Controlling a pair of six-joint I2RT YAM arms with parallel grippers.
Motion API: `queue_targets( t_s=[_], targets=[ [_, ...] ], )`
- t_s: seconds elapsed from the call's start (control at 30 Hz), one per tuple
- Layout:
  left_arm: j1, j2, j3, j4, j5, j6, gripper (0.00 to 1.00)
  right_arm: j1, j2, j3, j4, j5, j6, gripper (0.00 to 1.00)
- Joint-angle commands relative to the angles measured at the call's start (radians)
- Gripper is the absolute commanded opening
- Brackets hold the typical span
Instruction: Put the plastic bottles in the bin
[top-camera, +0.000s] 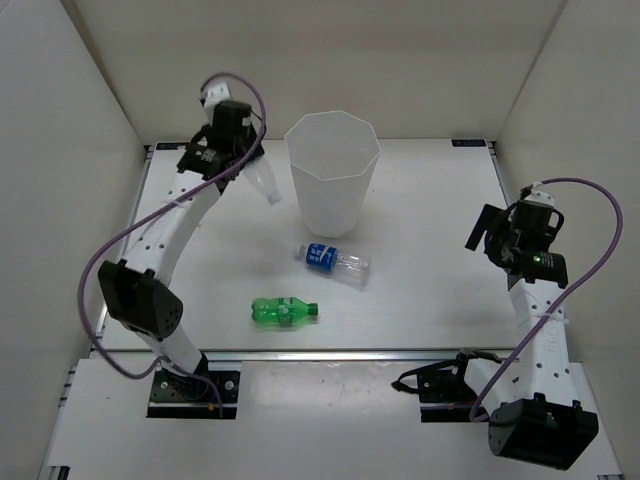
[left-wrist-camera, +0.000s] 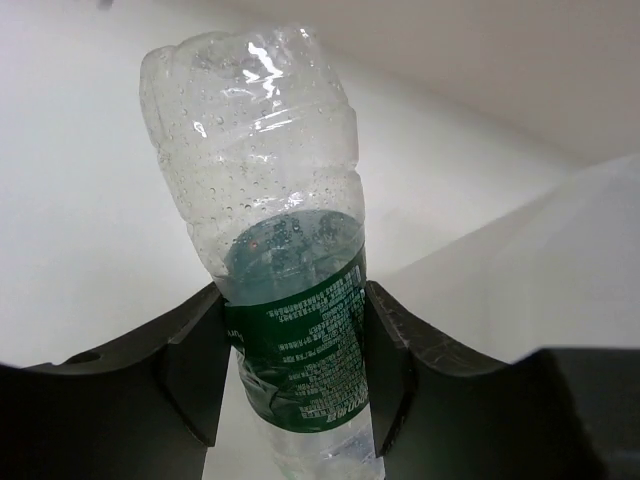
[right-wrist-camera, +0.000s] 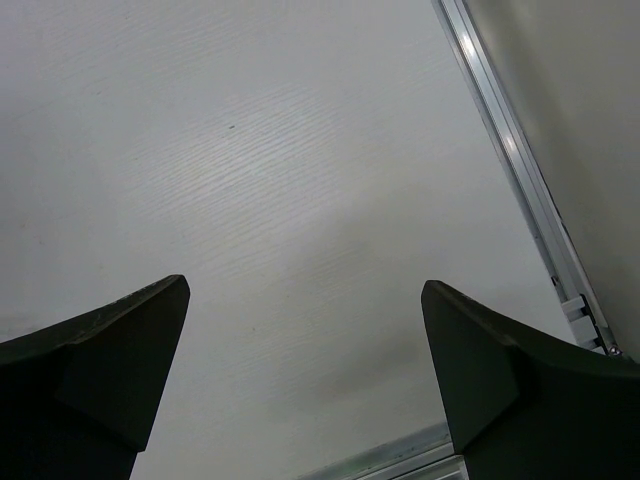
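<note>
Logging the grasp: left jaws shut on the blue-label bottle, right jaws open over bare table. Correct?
Wrong bottle. The left wrist view shows the left gripper, jaws shut, holding the dark-green-label bottle; the blue-label bottle lies free on the table. Right gripper: jaws open over bare table, as stated.

I work over a flat white matte tabletop (top-camera: 430, 220) boxed in on three sides by plain off-white walls: the left wall panel (top-camera: 60, 150), the back wall panel (top-camera: 330, 60) across the top of the overhead frame, and the right wall panel (top-camera: 590, 90). A silver aluminium rail (top-camera: 380, 353) edges the table's lower side (a similar rail slants down the upper right of my right wrist view). The light is soft and even, leaving a pale sheen on the surface.
</note>
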Motion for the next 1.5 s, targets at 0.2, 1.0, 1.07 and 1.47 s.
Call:
queue_targets(
  t_s=[0.2,1.0,1.07,1.47],
  targets=[
    [-0.214,-0.017,0.434,0.239,-0.130,0.234,0.52,0.025,-0.062,-0.059,0.084,-0.045,0.012,1.00],
    [-0.205,-0.009,0.368,0.117,0.002,0.173,0.99,0.533,0.025,-0.076,0.229,-0.226,-0.123,1.00],
    [-0.147,-0.108,0.144,0.058,0.080,0.138,0.99,0.621,0.065,-0.089,0.280,-0.243,-0.202,0.99],
    [0.161,-0.764,-0.776,-0.169,0.194,0.001,0.99,0.749,0.441,0.032,0.458,-0.450,-0.430,0.99]
  ],
)
